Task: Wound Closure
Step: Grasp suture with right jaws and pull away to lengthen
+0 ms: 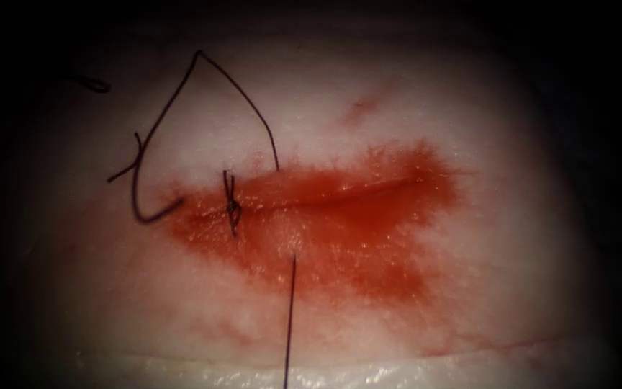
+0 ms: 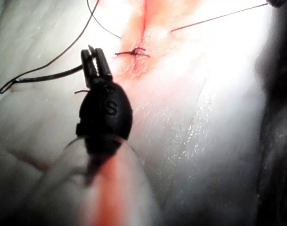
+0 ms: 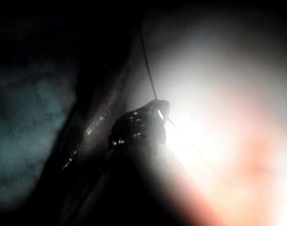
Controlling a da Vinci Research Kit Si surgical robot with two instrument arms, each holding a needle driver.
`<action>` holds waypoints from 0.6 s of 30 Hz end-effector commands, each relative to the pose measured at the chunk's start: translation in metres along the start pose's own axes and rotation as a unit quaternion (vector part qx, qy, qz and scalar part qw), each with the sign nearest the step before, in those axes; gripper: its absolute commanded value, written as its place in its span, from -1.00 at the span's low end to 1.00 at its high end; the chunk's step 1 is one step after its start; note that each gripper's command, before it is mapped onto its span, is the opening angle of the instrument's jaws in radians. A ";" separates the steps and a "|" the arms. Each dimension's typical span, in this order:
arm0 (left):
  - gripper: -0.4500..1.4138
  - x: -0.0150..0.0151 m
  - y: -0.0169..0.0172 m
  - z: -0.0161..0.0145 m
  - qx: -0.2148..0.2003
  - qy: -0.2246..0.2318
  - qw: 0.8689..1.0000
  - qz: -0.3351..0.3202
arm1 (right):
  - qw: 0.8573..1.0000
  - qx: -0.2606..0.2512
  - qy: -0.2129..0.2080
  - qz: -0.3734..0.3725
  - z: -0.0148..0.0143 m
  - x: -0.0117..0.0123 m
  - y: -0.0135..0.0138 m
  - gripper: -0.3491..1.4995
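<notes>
The tissue carries a cut ringed by red fluid, with one knotted stitch at its left end. The curved needle lies free on the tissue, left of the cut, not in the tissue. Thread loops from it up and round into the cut's upper edge. A second length of thread leaves the lower edge and runs taut off the frame. My left tool hovers beside the needle, jaws together, holding nothing. My right tool grips the thread.
A short cut end of thread lies at the far upper left. The tissue's glistening front edge runs along the bottom. A faint red mark sits above the cut.
</notes>
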 end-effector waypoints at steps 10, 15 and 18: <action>-1.00 -0.0005 0.0002 0.0006 -0.001 0.001 1.000 0.000 | 1.000 0.019 0.008 -0.011 0.0001 0.0028 -0.0032 -1.00; -1.00 -0.0006 0.0001 0.0005 -0.001 0.001 1.000 0.000 | 0.998 0.038 0.016 -0.047 0.0000 0.0036 -0.0043 -0.84; -1.00 -0.0006 0.0001 0.0005 -0.001 0.001 1.000 0.000 | 0.997 0.032 0.015 -0.074 0.0000 0.0029 -0.0012 0.33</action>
